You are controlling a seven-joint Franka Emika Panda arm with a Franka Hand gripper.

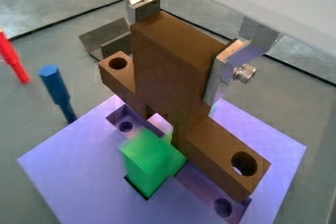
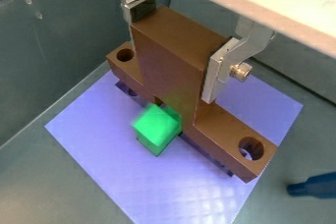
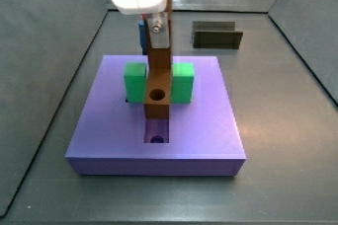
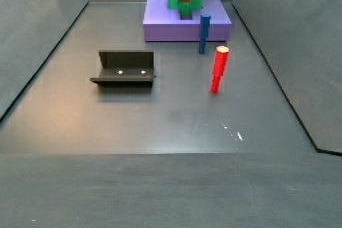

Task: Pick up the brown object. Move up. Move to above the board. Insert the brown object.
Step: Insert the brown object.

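**A:** Starting at the left of a side view, what's there?

**B:** The dark U-shaped block (image 4: 124, 69) at mid-left, then the blue peg (image 4: 205, 34) and red peg (image 4: 219, 69) near the middle, all off the board (image 4: 160, 22) at top centre.

**A:** And the brown object?

**B:** The brown object (image 3: 158, 66) lies along the board's (image 3: 205, 120) groove (image 3: 157, 130), passing through the green block (image 3: 179, 83); its holed end points toward the frame's bottom. Probably aligned that way so it drops into the slot.

**A:** The gripper?

**B:** The gripper (image 1: 187, 49) sits upper centre in both wrist views, fingers (image 2: 226, 69) clamped on the bar's flat sides, gripping the brown object (image 2: 178, 66) near its top, likely for balance.
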